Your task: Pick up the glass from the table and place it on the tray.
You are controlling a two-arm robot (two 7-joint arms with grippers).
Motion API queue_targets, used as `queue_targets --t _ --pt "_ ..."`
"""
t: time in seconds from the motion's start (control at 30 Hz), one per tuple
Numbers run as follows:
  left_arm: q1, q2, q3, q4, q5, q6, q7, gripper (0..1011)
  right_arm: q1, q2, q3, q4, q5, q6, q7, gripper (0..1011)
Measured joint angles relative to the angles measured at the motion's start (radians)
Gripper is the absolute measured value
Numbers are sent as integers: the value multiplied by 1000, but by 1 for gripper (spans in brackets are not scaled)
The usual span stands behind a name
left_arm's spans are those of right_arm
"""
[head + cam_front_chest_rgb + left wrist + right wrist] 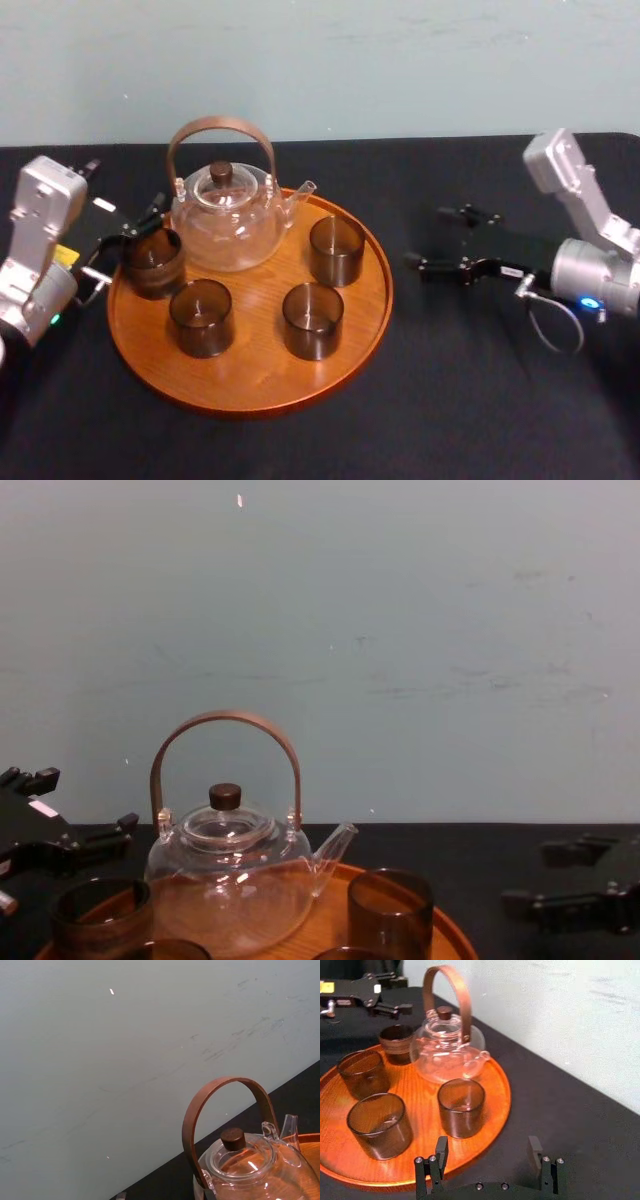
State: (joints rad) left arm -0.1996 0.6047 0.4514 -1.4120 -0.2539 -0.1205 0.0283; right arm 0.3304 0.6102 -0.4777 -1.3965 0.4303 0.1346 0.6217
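Head view, left of frame: the glass (152, 265) is standing on the tray (250, 395), just inside its left rim and just beside the teapot (228, 225). The left gripper (133, 245) is hovering at the glass with its fingers spread wide, seemingly gripping nothing. At right of frame the right gripper (425, 237) is moving over the black table (480, 380), equally wide open and empty. The glass is probably handling as light, rigid, slick and brittle; a hold is best taken across the side wall at mid-height, with gentle pressure.
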Motion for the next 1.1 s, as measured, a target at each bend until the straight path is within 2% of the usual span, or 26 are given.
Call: queue_targets --t 0.13,0.33,0.57,0.67,0.8,1.1 --pt "0 0 0 0 0 0 0 1001 -42 18 38 -40 11 -15 -46 1003" --pt "0 0 0 0 0 0 0 1002 -88 16 86 -76 14 -34 -116 1003" --pt "0 0 0 0 0 0 0 1001 -139 -20 138 -104 -21 -71 -240 1002" --pt "0 0 0 0 0 0 0 1001 -163 -49 162 -110 -47 -92 -309 1002" --pt "0 0 0 0 0 0 0 1001 -181 -78 179 -109 -74 -113 -366 1002" --pt "0 0 0 0 0 0 0 1001 -206 -136 202 -67 -106 -146 -421 1002"
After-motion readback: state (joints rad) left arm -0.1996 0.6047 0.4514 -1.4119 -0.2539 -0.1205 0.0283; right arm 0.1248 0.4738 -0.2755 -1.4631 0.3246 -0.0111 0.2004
